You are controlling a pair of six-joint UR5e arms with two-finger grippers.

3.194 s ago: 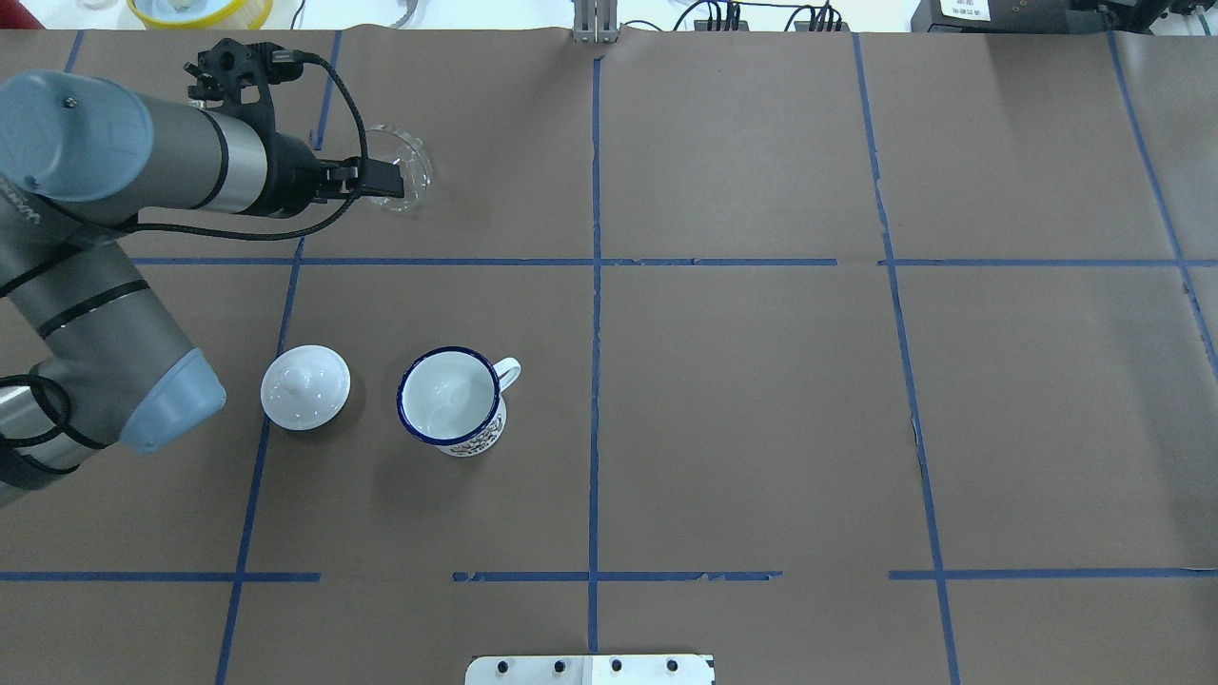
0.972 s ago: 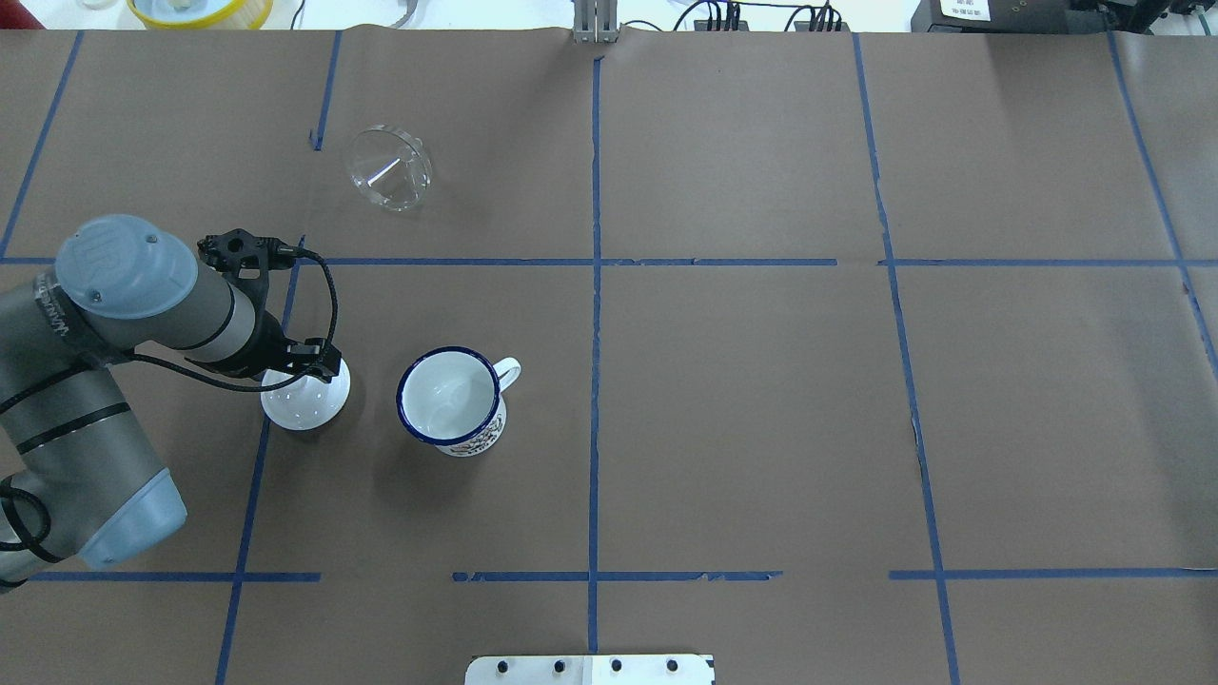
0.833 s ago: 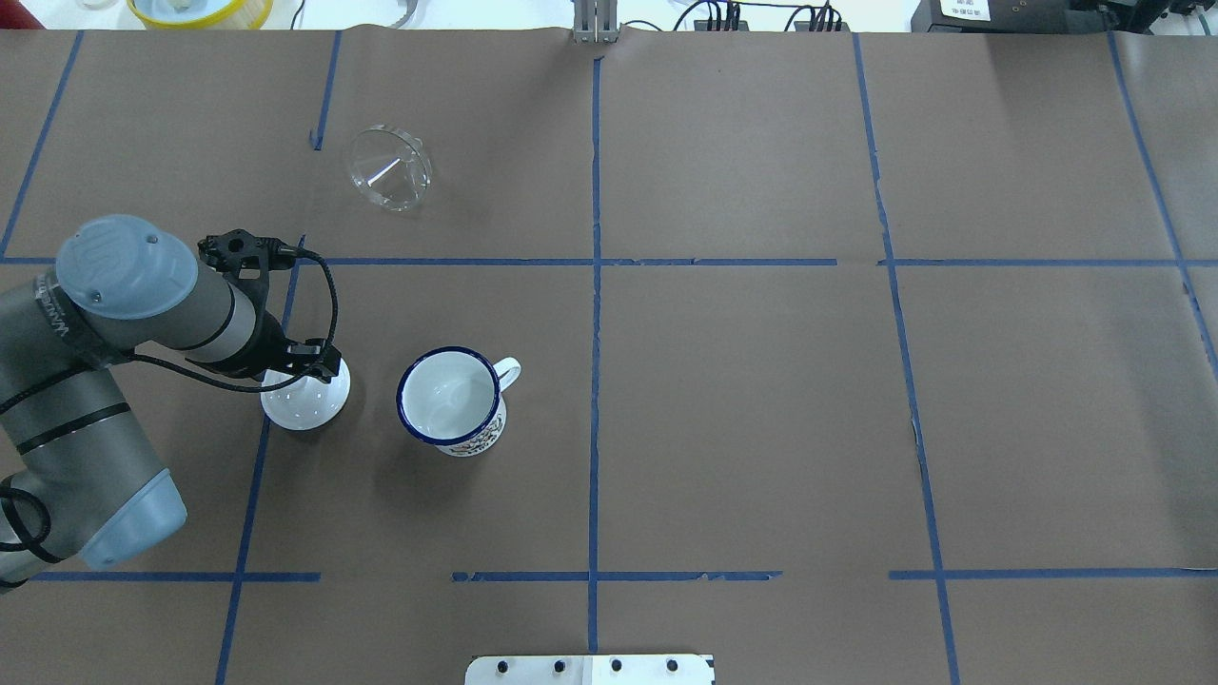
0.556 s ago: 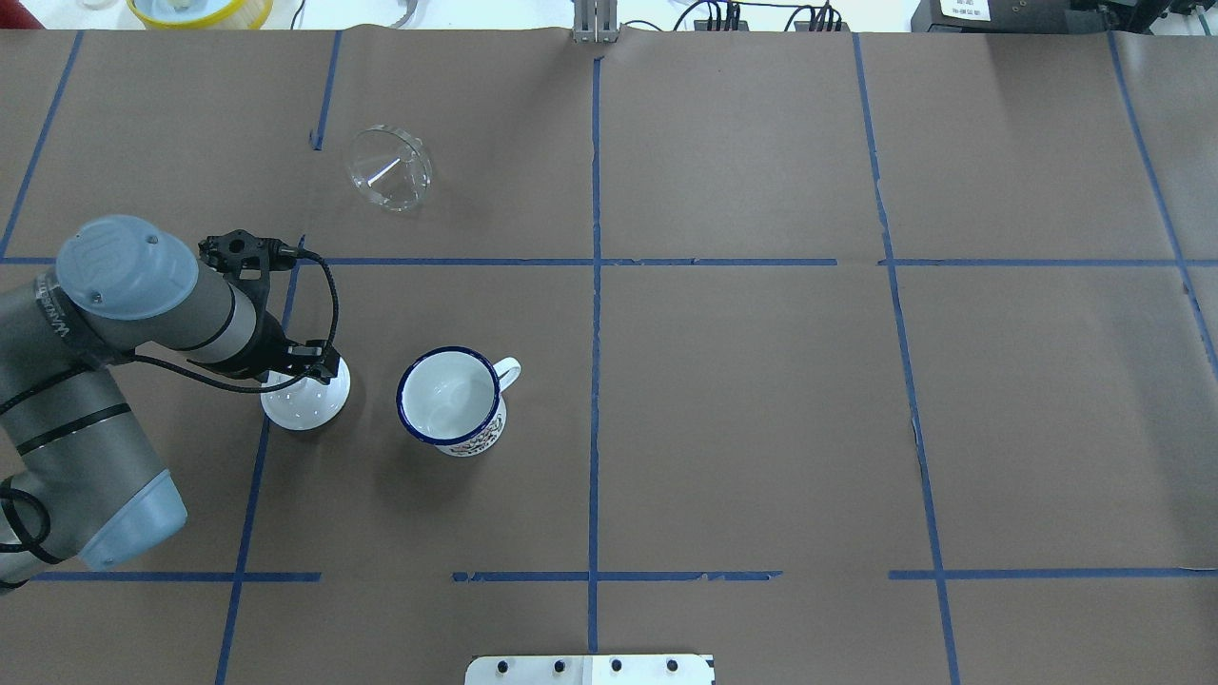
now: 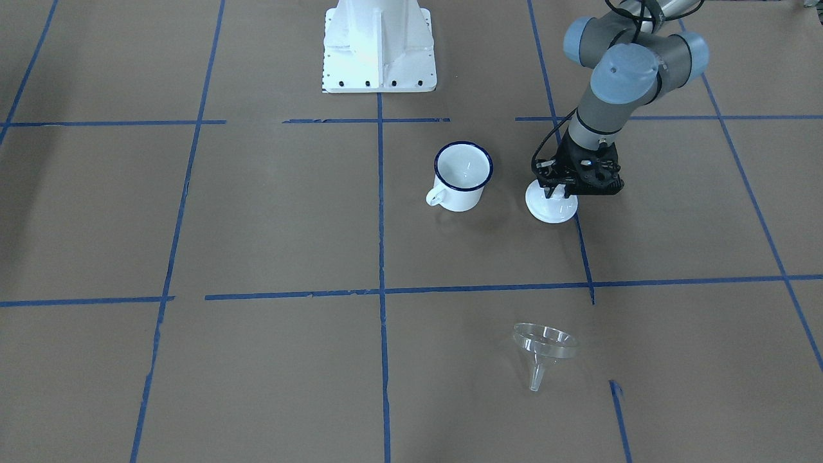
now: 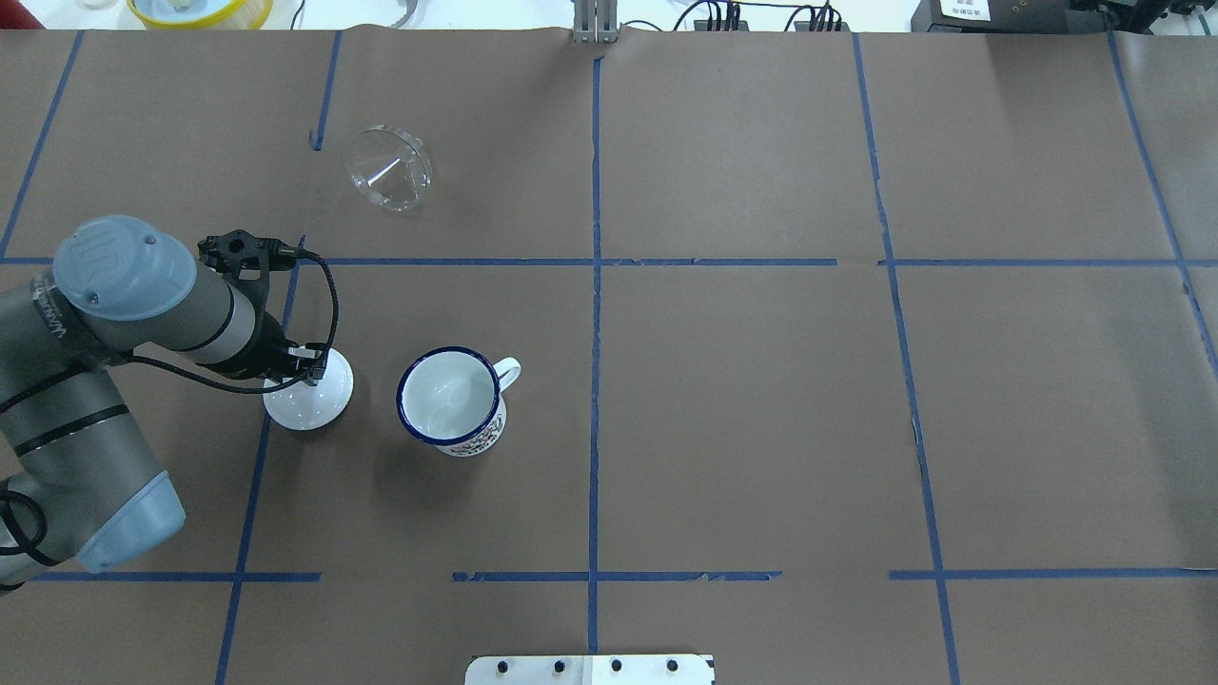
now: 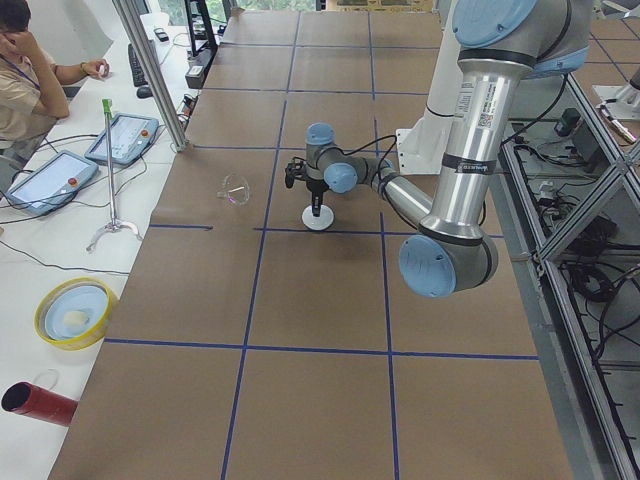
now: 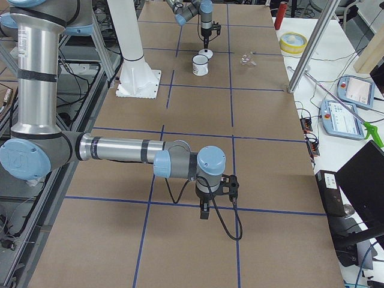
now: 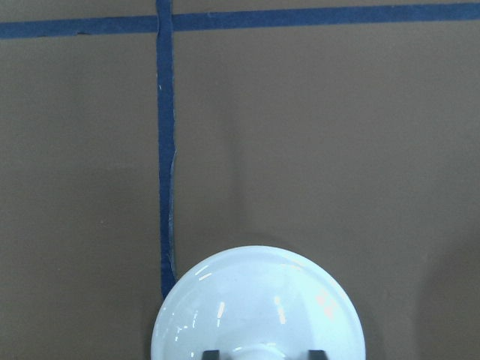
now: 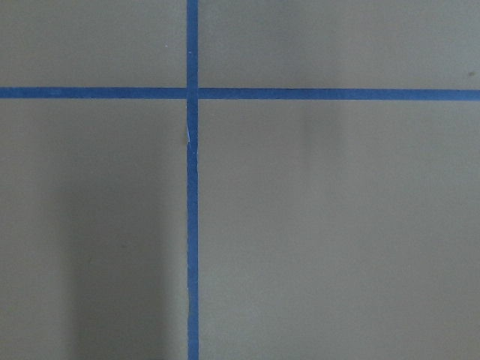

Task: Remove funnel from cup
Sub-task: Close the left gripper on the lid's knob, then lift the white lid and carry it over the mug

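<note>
The clear funnel point(image 6: 388, 169) lies on its side on the brown paper, far from the cup; it also shows in the front view point(image 5: 543, 350). The white mug with a blue rim point(image 6: 449, 398) stands upright and empty point(image 5: 461, 177). My left gripper point(image 6: 309, 366) points down over the white domed lid point(image 6: 314, 407), left of the mug. In the left wrist view its fingertips point(image 9: 211, 353) sit on both sides of the lid's knob, shut on it. My right gripper point(image 8: 204, 213) hangs over bare paper far away; I cannot tell its state.
Blue tape lines grid the brown paper. The white robot base plate point(image 5: 378, 45) stands on my side of the mug. A yellow bowl point(image 6: 198, 9) sits past the far table edge. An operator and tablets are at the table's end point(image 7: 50, 175).
My left arm moved away from the funnel at the far left and came down over the lid. In the last second the fingers closed on the knob and the lid shifted slightly.
</note>
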